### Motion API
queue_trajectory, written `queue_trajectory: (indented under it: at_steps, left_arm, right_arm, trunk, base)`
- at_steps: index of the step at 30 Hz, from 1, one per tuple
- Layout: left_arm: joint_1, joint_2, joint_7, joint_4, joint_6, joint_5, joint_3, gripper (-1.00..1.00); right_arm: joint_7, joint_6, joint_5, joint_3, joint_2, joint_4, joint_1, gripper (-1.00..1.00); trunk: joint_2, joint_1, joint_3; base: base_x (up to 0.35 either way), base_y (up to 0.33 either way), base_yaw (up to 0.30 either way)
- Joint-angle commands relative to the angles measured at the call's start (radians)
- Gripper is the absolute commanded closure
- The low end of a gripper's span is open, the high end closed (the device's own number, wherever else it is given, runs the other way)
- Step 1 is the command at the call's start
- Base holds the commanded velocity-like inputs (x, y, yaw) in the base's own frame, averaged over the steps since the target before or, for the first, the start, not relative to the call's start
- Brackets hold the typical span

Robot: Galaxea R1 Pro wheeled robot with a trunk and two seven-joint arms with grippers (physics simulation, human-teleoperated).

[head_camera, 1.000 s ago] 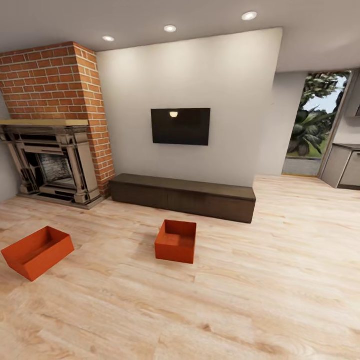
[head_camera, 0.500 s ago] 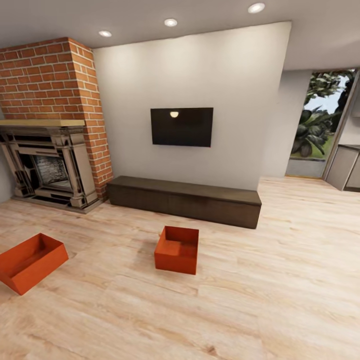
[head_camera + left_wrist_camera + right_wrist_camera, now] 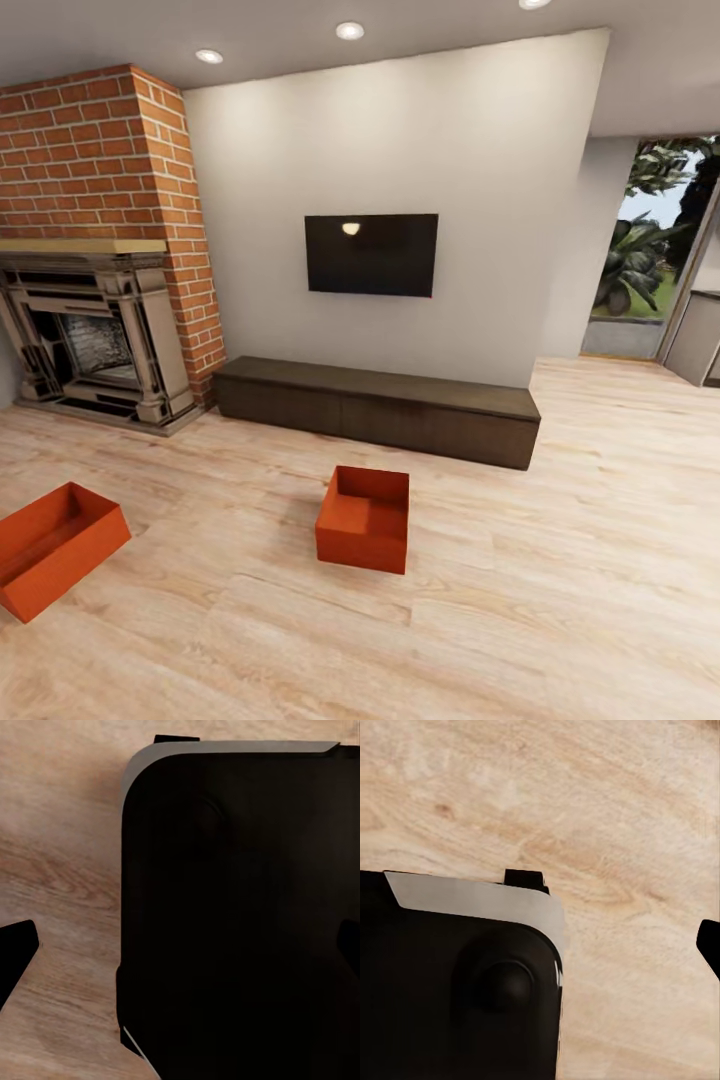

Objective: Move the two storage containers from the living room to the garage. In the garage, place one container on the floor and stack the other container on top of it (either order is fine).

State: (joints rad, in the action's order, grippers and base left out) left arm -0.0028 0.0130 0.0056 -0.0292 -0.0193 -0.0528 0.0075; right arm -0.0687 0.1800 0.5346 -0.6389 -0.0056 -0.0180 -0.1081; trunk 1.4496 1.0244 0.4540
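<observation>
Two orange-red storage containers stand open-topped on the light wood plank floor of the living room. One container is in the middle of the head view, in front of the dark low cabinet. The other container lies at the left edge, turned at an angle. My left gripper is open, its dark fingertips wide apart over my black base, with nothing between them. My right gripper also looks open and empty; one fingertip shows at the picture's edge above the wood floor.
A dark low cabinet runs along the white wall under a black TV. A brick fireplace stands at the left. At the right, a glass door opens onto plants. My black base shows beneath both wrists.
The whole head view has shifted: the camera has moved closer, so both containers sit lower and slightly larger. The containers themselves have not moved on the floor.
</observation>
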Motion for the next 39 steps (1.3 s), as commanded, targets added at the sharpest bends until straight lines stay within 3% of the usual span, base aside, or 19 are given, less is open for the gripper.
queue_trajectory:
  at_steps: [1, 39]
  left_arm:
    - [0.000, 0.000, 0.001, 0.000, -0.001, -0.005, 0.000, -1.00]
    - [0.000, 0.001, 0.002, 0.000, 0.003, -0.005, 0.000, -1.00]
  right_arm:
    - [-0.001, 0.004, 0.008, -0.008, 0.000, -0.002, -0.001, -1.00]
    - [-0.001, 0.004, 0.017, -0.008, 0.000, -0.002, -0.001, -1.00]
  trunk:
    - [0.000, 0.001, 0.001]
    - [0.000, 0.001, 0.001]
  base:
    - [0.323, 0.142, 0.000]
    - [0.323, 0.029, -0.014]
